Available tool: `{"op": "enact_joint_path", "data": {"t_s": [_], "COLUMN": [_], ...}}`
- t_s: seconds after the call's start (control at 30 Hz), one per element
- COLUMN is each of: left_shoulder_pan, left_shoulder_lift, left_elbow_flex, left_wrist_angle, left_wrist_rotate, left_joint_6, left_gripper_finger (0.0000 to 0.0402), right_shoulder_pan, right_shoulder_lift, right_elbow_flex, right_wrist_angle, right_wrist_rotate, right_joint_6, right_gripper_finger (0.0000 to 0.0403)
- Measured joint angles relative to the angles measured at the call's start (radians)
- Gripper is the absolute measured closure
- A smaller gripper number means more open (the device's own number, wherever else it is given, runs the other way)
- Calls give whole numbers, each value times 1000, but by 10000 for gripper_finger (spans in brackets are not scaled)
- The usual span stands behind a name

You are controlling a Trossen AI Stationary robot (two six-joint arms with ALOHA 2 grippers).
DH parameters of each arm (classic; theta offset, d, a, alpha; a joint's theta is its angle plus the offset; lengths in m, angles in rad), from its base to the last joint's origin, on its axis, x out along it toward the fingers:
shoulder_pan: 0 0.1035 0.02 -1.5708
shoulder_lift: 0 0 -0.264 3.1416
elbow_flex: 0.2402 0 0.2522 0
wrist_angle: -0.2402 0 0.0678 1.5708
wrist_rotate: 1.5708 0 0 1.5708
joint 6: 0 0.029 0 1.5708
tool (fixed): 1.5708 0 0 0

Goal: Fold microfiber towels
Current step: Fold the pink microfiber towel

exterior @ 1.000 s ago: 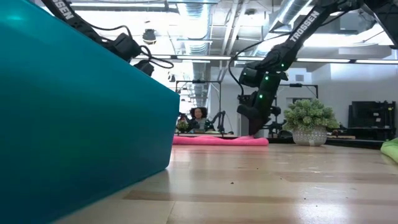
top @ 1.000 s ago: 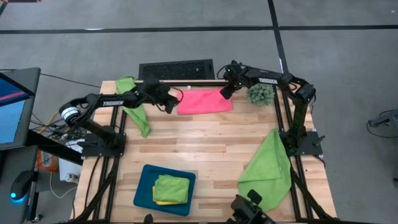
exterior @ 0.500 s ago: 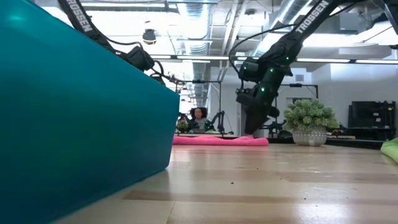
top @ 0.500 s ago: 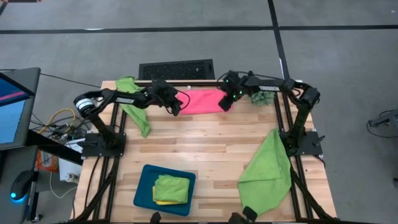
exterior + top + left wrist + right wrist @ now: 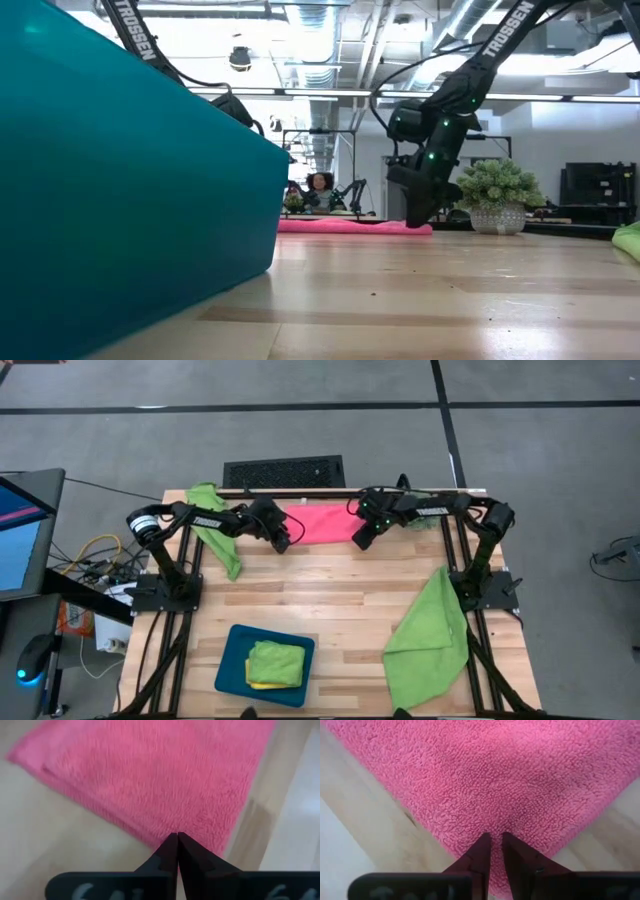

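Observation:
A hot pink towel lies flat at the far middle of the table. My left gripper is shut, and its tips are down at the towel's near edge by the left corner. My right gripper stands over the near right corner with only a narrow gap between its fingers. In the low view it reaches down to the towel's right end. The teal tray hides my left gripper there. My left gripper's shut fingertips meet the pink towel just inside its near edge, close to the left corner, slanting down from the table's left. Whether any cloth is caught between them I cannot tell. The towel lies flat. My right gripper's fingertips stand steeply from above on the towel close to its near right corner, with pink pile showing in the narrow gap. The towel lies flat on the table.
A lime green towel hangs over the far left frame, and another lies spread on the table at the near right. The teal tray at the near left holds a folded green towel on a yellow one. A spiky plant stands far right.
My left gripper has come down and a little toward the near edge, onto the pink towel's left near corner. My right gripper has moved from the towel's far right corner along its right side toward the near edge and sunk onto it. The towel has stayed put.

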Motion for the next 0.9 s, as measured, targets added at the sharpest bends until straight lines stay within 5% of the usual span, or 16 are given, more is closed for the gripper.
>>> {"op": "enact_joint_path", "data": {"t_s": [0.47,0.9], "left_shoulder_pan": [-104,-298], "left_shoulder_lift": [-32,-290], "left_elbow_flex": [-94,-292], "left_wrist_angle": [-71,-156], "left_wrist_rotate": [16,59], "left_joint_6": [-109,-348], "left_gripper_finger": [398,401], "right_shoulder_pan": [207,536], "right_shoulder_lift": [1,-1], "right_elbow_flex": [0,1], "right_wrist_angle": [-78,-153], "right_wrist_rotate": [-8,33], "right_joint_6": [159,432], "right_gripper_finger": [329,329]}}
